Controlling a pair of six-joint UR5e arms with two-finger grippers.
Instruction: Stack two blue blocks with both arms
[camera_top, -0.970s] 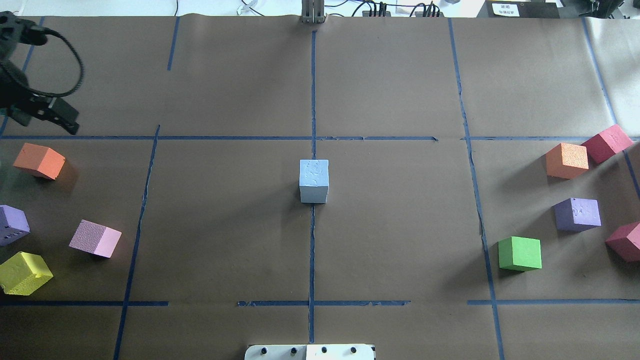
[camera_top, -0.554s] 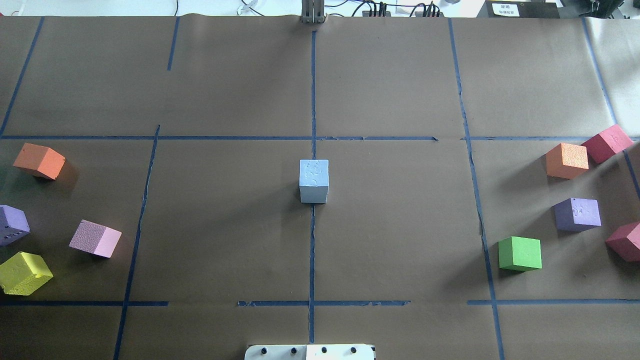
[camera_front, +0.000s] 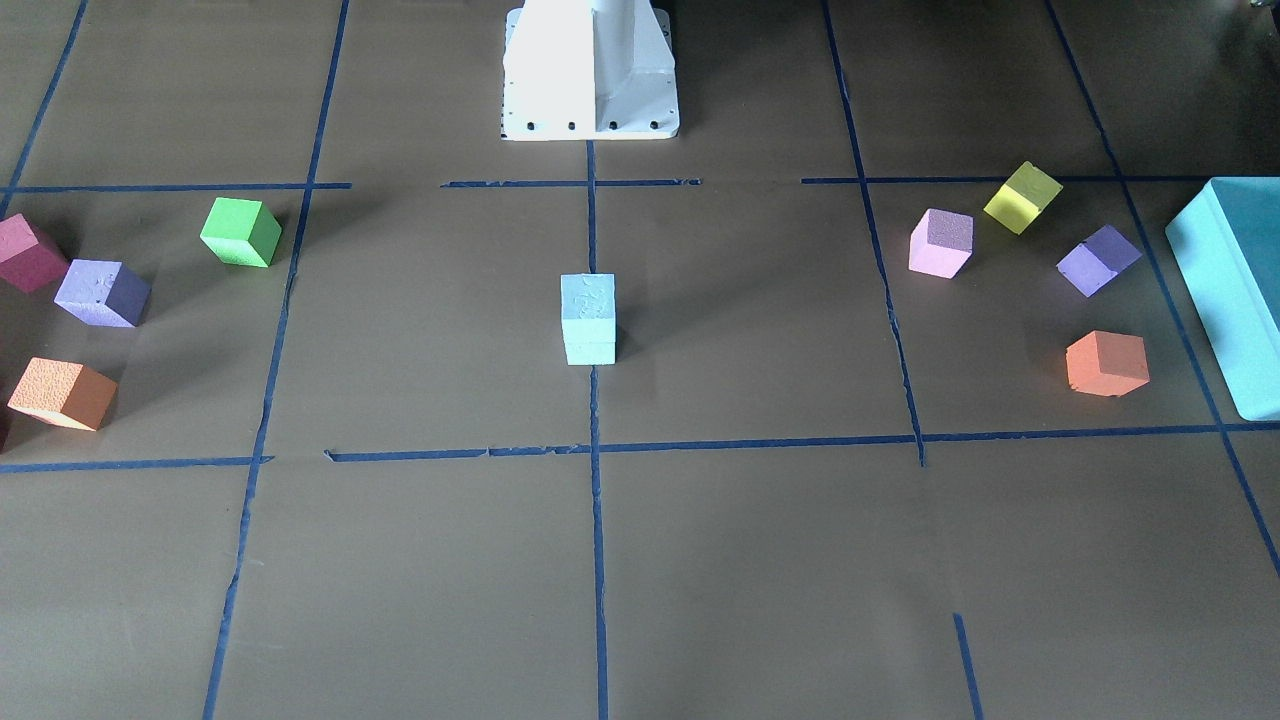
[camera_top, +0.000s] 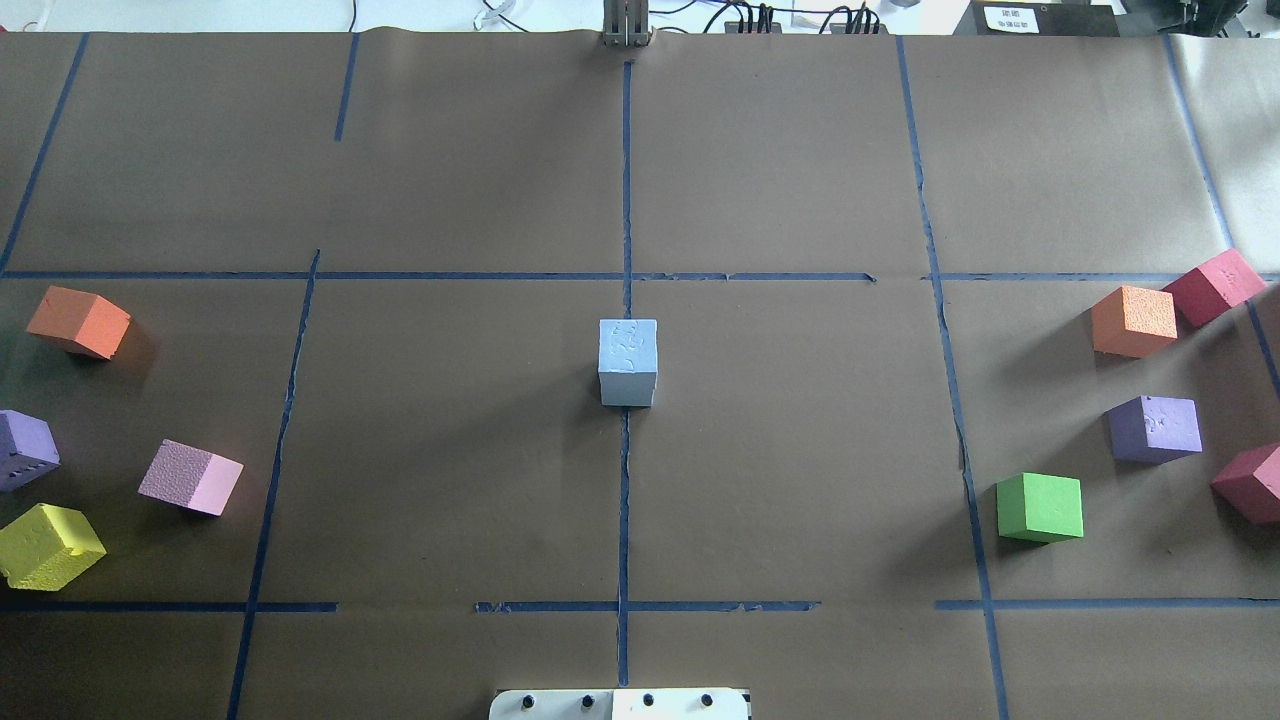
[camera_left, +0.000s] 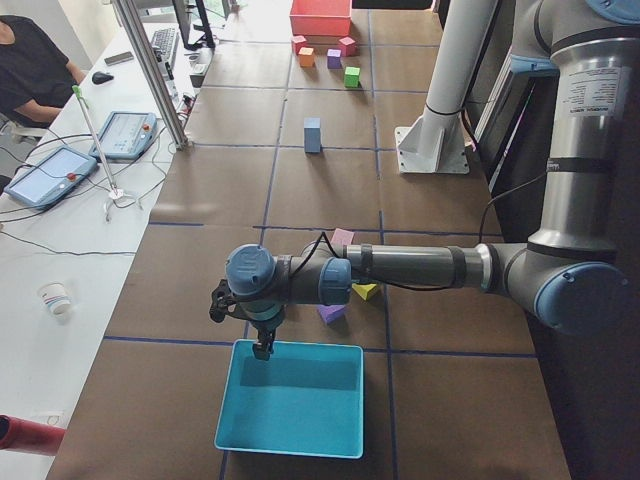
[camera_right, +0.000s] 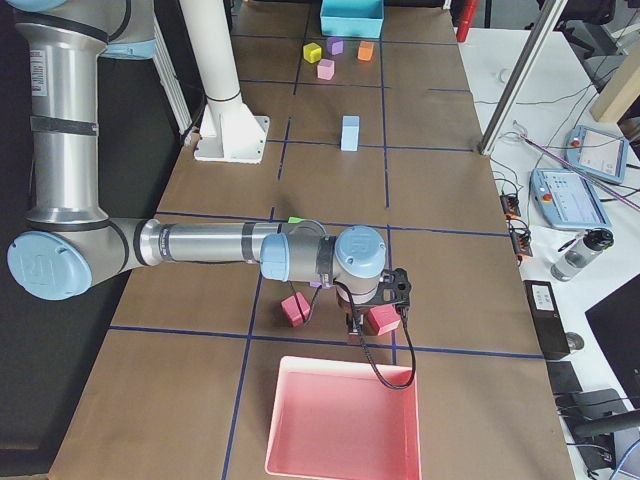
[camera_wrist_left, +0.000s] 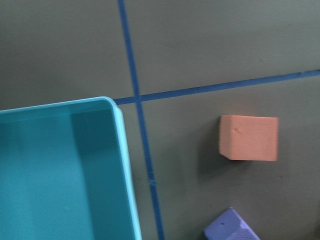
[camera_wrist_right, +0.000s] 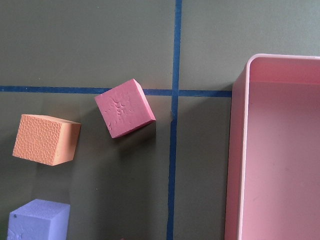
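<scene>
Left gripper (camera_left: 263, 343): in sight only from the table's left end, fingers down over the rim of the teal bin (camera_left: 300, 410), on the side toward the cubes. Too small there to tell wide from narrow. Behind it, left arm (camera_left: 420, 268) stretched level above the table. From its wrist camera: one corner of that bin, an orange cube (camera_wrist_left: 249, 137) apart from it across a tape line (camera_wrist_left: 135, 75), and the tip of a purple cube (camera_wrist_left: 231, 227) at the lower edge.

Right gripper (camera_right: 358, 322): likewise in sight only from the right end, well above the table just short of the pink bin (camera_right: 340, 430). Cannot tell its opening either. Right arm (camera_right: 200, 243) reaching out level. From its wrist camera: the bin's rim and a red cube (camera_wrist_right: 125, 107), turned askew, near the bin but not touching it.

Well apart from both grippers, at mid-table: blue blocks (camera_top: 628, 362), stacked on the centre tape line (camera_top: 624, 500), out in front of the pedestal (camera_front: 590, 70). From overhead, only a top face and one side, reading as a single tall piece. From the front, a seam across the side: upper block (camera_front: 588, 305) flush on lower block (camera_front: 590, 354). Long axis straight up, sides square to that line.
</scene>
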